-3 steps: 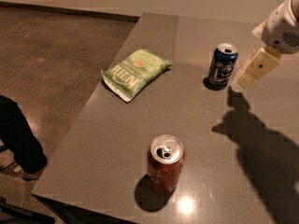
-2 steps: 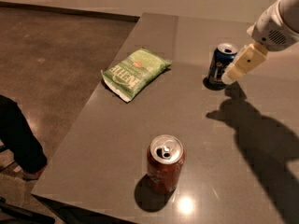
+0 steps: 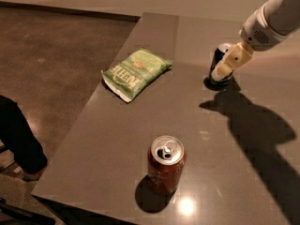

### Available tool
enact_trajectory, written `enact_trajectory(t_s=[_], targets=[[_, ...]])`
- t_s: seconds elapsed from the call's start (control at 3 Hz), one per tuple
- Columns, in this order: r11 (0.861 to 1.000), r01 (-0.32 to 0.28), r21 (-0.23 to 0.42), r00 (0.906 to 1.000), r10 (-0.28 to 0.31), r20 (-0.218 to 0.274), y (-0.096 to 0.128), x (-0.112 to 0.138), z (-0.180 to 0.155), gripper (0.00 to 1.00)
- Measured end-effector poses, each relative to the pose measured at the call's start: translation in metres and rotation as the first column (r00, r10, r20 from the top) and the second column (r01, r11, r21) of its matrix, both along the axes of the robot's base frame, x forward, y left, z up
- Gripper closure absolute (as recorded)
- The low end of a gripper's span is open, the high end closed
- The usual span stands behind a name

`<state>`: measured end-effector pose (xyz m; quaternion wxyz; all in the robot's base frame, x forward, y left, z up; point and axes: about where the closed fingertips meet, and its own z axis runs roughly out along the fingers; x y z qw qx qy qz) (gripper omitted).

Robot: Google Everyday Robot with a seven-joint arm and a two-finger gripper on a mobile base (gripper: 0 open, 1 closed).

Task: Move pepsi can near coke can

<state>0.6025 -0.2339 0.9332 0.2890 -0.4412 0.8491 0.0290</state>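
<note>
The pepsi can (image 3: 216, 59), dark blue with a silver top, stands upright at the far right of the grey table (image 3: 117, 139). My gripper (image 3: 224, 68) comes in from the upper right on a white arm. Its cream finger (image 3: 230, 63) lies across the front of the can and hides most of it. The coke can (image 3: 166, 164), red-brown with a silver top and pull tab, stands upright near the table's front edge, well apart from the blue can.
A green chip bag (image 3: 135, 72) lies flat on the table's left side, level with the pepsi can and to its left. The table's left edge drops to a brown floor. A dark trouser leg and shoe (image 3: 21, 146) stand at the lower left.
My gripper has moved left from beside the pepsi can to over it, and its finger now covers the can's front. Both cans and the bag have stayed in place.
</note>
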Motion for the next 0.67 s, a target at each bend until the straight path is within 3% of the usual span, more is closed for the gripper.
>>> enact_trajectory(t_s=[0.33, 0.67], targets=[[1.0, 0.003, 0.019, 0.9999, -0.003, -0.014, 0.0067, 0.0091, -0.0089, 0.0], [0.999, 0.003, 0.033, 0.9997, -0.002, -0.024, 0.0091, 0.0157, -0.0131, 0.18]])
